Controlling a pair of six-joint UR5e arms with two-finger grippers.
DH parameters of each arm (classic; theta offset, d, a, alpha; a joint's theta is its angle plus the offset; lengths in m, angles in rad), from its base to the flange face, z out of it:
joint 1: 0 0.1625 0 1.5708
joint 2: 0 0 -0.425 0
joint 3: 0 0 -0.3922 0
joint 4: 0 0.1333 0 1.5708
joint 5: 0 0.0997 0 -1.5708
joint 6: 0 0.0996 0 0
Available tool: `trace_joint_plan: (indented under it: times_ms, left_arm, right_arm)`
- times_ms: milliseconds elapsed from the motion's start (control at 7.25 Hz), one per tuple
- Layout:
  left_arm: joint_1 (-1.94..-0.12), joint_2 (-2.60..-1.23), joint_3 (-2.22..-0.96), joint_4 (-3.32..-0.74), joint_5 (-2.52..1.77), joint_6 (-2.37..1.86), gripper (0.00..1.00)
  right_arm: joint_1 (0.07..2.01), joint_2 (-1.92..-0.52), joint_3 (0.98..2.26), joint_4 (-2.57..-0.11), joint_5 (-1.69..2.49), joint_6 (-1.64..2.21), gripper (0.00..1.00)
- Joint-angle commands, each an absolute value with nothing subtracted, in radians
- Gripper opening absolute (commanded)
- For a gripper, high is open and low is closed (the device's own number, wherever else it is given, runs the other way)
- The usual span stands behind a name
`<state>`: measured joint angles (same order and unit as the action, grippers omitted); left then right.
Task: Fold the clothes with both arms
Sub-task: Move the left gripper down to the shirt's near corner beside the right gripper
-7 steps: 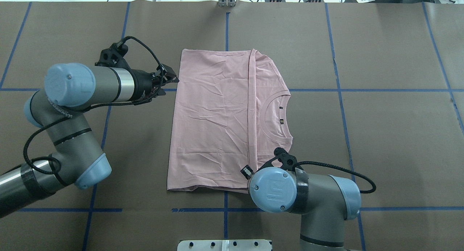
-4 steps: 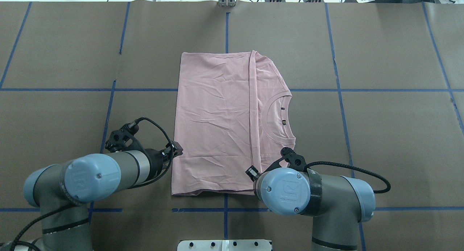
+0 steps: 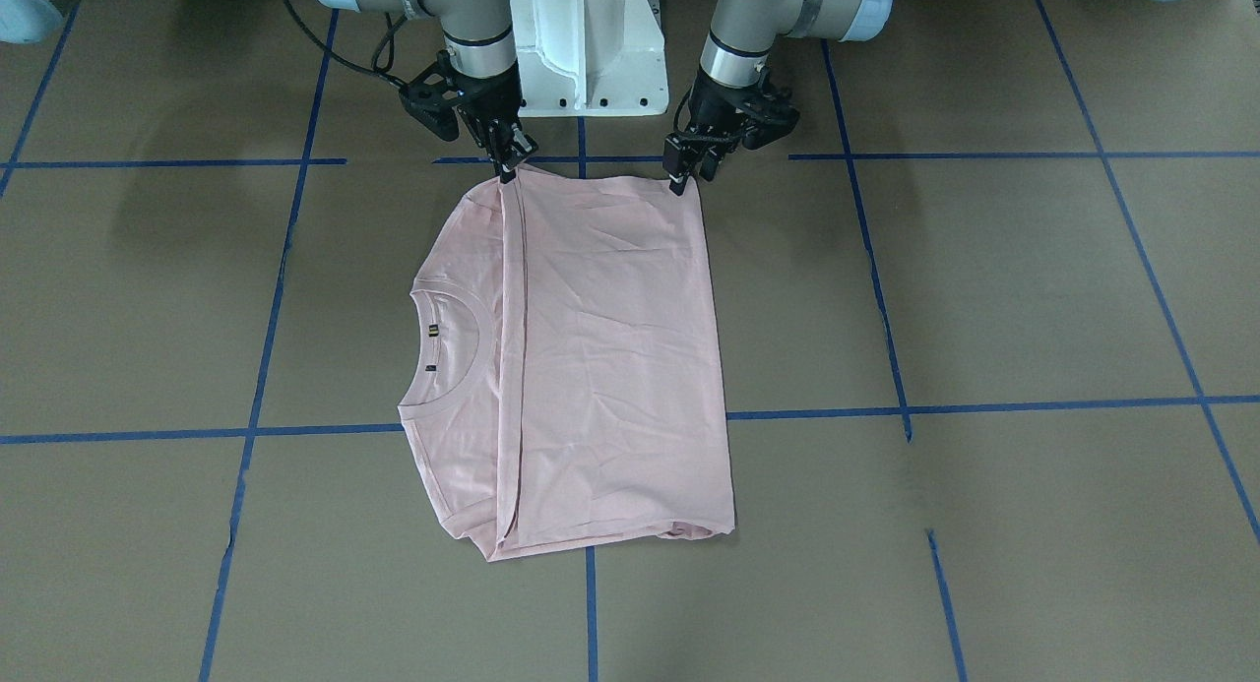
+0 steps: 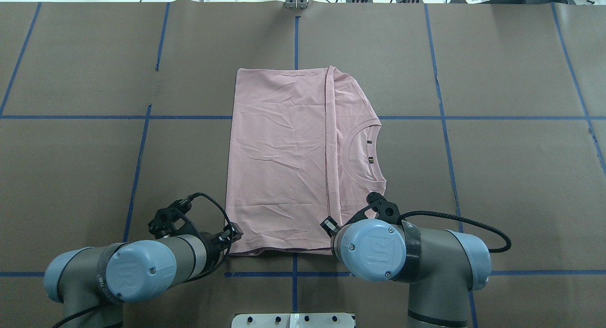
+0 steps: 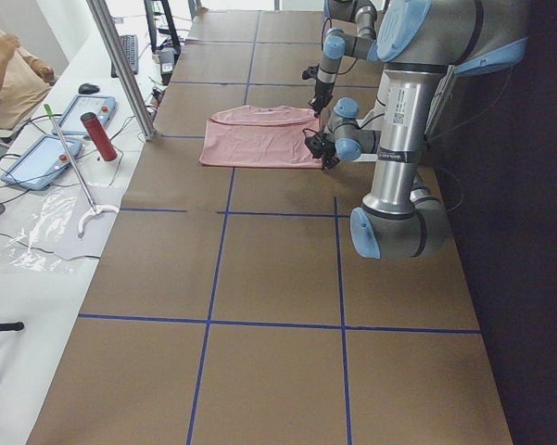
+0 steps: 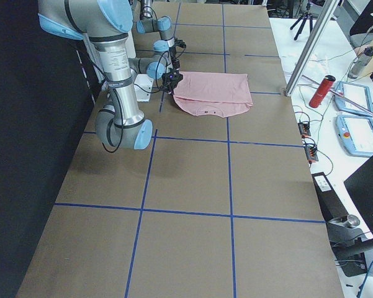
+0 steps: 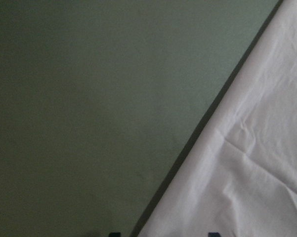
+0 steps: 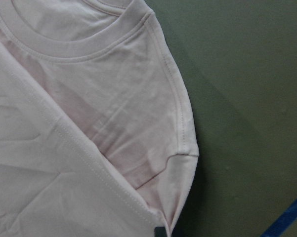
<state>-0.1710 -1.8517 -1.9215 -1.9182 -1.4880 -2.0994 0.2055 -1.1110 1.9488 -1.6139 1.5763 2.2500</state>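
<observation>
The light pink T-shirt (image 4: 279, 157) lies folded on the brown table, with its ribbed collar (image 4: 364, 153) facing up on the right side. It also shows in the front view (image 3: 610, 367). The print is hidden. My left gripper (image 4: 235, 235) sits low at the shirt's near-left corner; in the front view (image 3: 679, 182) it is at the top right corner. The left wrist view shows the shirt's edge (image 7: 247, 173) and two fingertips apart. My right gripper (image 3: 508, 168) is pinched on the near edge at the fold line, by the sleeve (image 8: 183, 153). In the overhead view its own wrist hides it.
The white pedestal base (image 3: 589, 52) stands just in front of the shirt's near edge. Blue tape lines (image 4: 445, 117) grid the table. Beyond the far edge are a metal post (image 5: 120, 65), a red bottle (image 5: 99, 136), tablets and a seated person (image 5: 9, 74).
My left arm swung from the shirt's far-left edge back to its near-left corner. My right arm shifted slightly to the right, and the shirt's near edge shifted with it.
</observation>
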Motion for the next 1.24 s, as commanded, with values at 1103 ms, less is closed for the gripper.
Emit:
trace_joint_plan:
  times_ms: [1103]
  left_arm:
    - [-0.181,-1.873,-1.937,-1.917,-1.489,-2.098,0.00]
  right_arm:
    - [0.210,-1.109,1.950,-1.614,1.577,2.234,0.00]
